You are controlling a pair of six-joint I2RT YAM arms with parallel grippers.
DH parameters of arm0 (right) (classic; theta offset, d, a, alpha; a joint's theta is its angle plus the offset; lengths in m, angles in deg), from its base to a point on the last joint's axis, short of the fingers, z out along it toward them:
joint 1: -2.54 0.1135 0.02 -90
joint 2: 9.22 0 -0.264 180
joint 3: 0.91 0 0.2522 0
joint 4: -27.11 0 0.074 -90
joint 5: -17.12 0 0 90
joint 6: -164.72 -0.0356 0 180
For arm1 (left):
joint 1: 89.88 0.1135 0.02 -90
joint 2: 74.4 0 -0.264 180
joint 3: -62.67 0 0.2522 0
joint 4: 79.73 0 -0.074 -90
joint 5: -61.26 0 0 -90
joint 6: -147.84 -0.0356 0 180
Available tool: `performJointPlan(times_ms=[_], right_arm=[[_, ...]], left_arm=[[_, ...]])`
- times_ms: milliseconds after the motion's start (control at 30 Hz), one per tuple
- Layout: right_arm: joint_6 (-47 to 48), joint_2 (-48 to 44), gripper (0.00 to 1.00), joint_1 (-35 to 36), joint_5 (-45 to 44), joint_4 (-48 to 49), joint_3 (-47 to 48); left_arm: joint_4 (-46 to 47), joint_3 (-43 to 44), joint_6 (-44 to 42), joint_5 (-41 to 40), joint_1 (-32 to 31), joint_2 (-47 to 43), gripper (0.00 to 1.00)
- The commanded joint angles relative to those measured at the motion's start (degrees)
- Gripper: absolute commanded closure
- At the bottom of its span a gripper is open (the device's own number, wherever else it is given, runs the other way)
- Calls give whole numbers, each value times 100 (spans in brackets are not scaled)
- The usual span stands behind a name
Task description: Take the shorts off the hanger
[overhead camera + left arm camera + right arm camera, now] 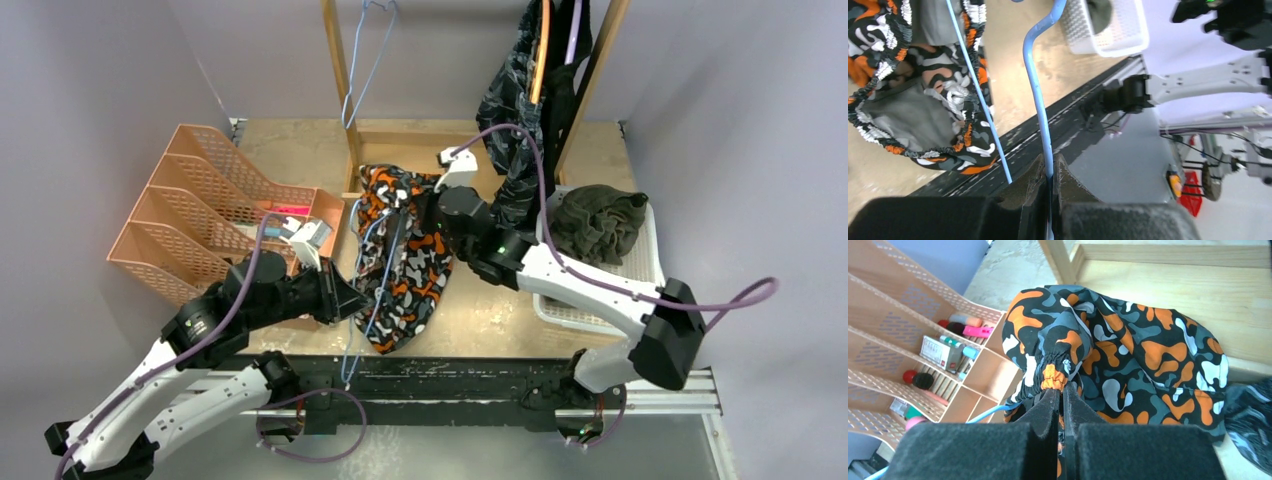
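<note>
Right gripper [1060, 391], as we see it, is clamped on the gathered waistband of the orange-black-white camouflage shorts [1128, 350], which are held up above mid-table, draped around the blue wire hanger [1039, 105]. Left gripper [1049, 172] is pinched tight on that hanger's wire. We note olive green shorts [597, 222] in the white basket [645, 262], right; dark camouflage shorts [512, 95] hang far right.

White-and-black arms [585, 288]; purple cables [760, 288]

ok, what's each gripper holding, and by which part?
Left gripper: shut on the thin blue wire hanger, gripping its bare wire. Right gripper: shut on the orange-black-white camouflage fabric shorts, pinching the gathered waistband.
</note>
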Motion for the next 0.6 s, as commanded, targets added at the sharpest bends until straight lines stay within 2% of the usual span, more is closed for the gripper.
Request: performJointPlan(times_ms=[0,167,433,567], right_arm=[[-371,-396,100,-108,-616,-587,-153],[-688,-258,100,-331,-609,-1155,-122],[-802,-223,100,-652,-161,-1333,28],[-604,-427,100,-644,-136,-1660,396]], left_arm=[[968,183,51,640,6,-230,100],[790,475,-2,519,6,-178,100],[106,581,-110,389,6,7,100],[-97,760,-147,-149,3,-75,100]])
